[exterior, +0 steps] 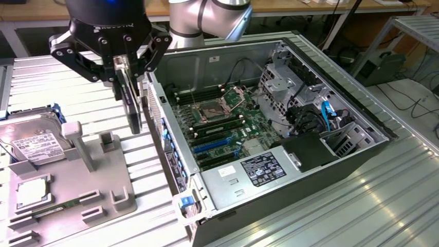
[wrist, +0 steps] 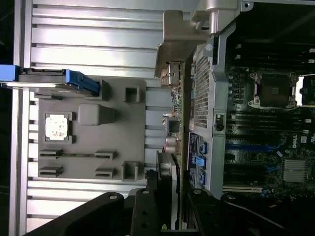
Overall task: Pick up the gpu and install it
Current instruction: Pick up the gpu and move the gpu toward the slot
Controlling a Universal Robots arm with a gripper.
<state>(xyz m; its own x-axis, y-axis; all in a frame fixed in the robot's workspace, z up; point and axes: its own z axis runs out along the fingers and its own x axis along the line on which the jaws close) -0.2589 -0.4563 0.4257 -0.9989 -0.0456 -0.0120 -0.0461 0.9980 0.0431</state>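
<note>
One gripper [exterior: 127,69] on the arm is seen in the exterior view, raised above the ribbed metal table [exterior: 384,206] – its black fingers are clamped on the upper part of the gpu [exterior: 130,105]. The gpu is held upright and edge-on, as a thin black card with a silvery strip near the top. It hangs outside the computer case [exterior: 309,200], just beside the case's perforated rear wall [exterior: 161,110], on the exterior view's left of that wall. Whether the card's lower end touches anything cannot be told.

The case lies on its side with the cover off. The motherboard [exterior: 226,128] is exposed inside, with the processor socket [exterior: 209,110] and a group of blue slots [exterior: 209,145] nearer the rear wall. No card is seated in those slots.

A grey holder [exterior: 103,190] is noted on the table at the exterior view's left of the case. A hard drive [exterior: 31,144] with a white label is set at its far end, and a square silver chip [exterior: 31,193] is set in a recess nearer the camera.

Wrist view – the gpu [wrist: 167,177] is seen end-on between the gripper's fingers [wrist: 142,211], over the strip of table between the holder [wrist: 93,142] and the rear wall [wrist: 202,88]. The hard drive [wrist: 49,78] in its blue frame is recorded well apart from the card.
</note>
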